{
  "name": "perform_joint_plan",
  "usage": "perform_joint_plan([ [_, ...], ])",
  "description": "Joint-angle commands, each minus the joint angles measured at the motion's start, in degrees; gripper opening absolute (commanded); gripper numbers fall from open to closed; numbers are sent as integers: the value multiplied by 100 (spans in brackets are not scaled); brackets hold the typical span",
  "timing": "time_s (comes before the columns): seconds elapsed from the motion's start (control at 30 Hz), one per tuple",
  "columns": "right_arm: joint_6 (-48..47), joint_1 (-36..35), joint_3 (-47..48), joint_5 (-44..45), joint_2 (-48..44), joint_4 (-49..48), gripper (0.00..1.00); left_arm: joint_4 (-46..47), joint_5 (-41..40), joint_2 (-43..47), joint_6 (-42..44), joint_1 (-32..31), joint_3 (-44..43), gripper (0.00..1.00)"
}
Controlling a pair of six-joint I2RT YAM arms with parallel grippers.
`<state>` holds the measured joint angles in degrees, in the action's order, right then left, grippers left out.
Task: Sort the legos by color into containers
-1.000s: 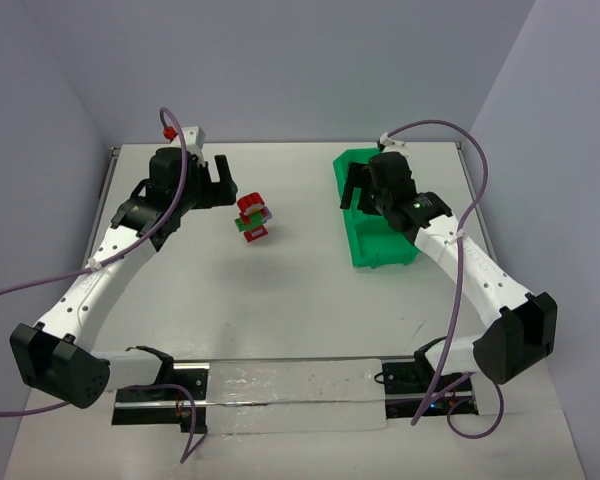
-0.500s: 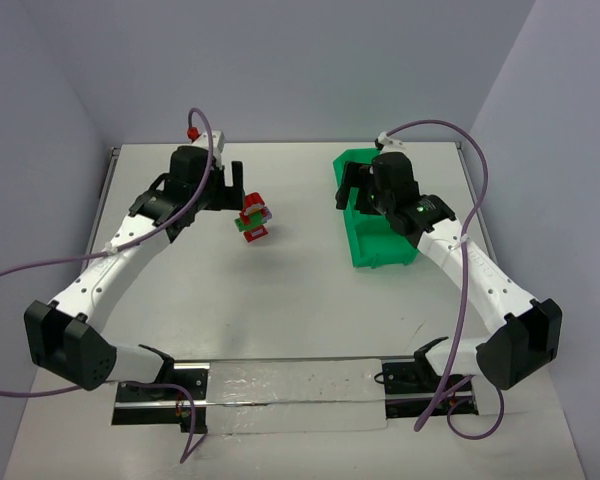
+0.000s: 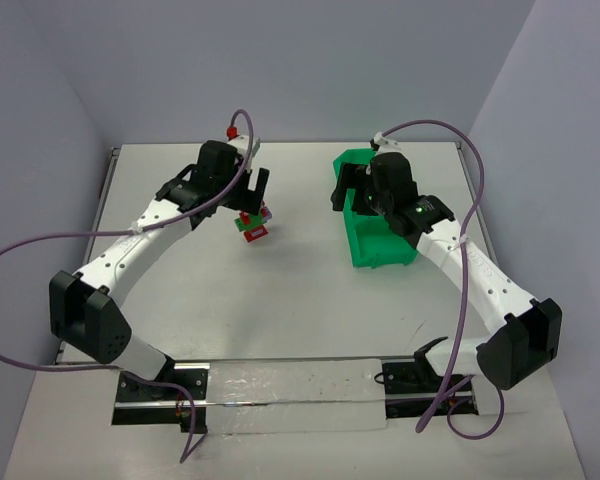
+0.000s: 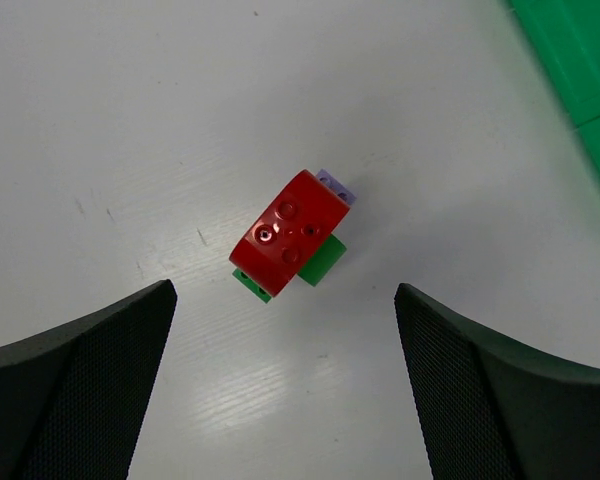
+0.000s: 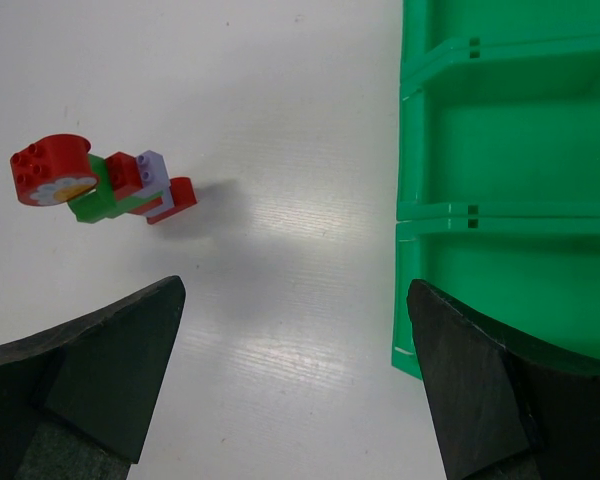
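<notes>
Top external view, from the bases outward: what comes first?

Bare white table (image 3: 280, 300), then the legos (image 4: 290, 235): one small clump of red, green and purple bricks lying mid-table.

And the left gripper (image 4: 283, 300)?

It hangs right over that clump, jaws spread wide, gripping nothing; in its wrist view the bricks sit between the two fingers, untouched.

Farther back?

The green tray (image 5: 510, 130) lies to the right, well apart from the bricks. The right gripper (image 5: 295, 290) hovers over the tray's left wall, jaws equally wide, nothing held.
</notes>
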<state>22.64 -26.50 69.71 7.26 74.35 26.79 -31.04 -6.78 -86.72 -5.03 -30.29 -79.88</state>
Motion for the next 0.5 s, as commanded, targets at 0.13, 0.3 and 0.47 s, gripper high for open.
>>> perform_joint_plan([
  [0.13,-108,-57,-7,88,-175,-95,100,17,-417,-569,973,-100,-444,97],
  [0.3,-128,-61,78,95,-105,-51,100,-59,-162,-767,1210,-100,-581,94],
  [0.47,-172,-60,177,132,-69,32,100,68,-52,-861,1440,-100,-521,93],
])
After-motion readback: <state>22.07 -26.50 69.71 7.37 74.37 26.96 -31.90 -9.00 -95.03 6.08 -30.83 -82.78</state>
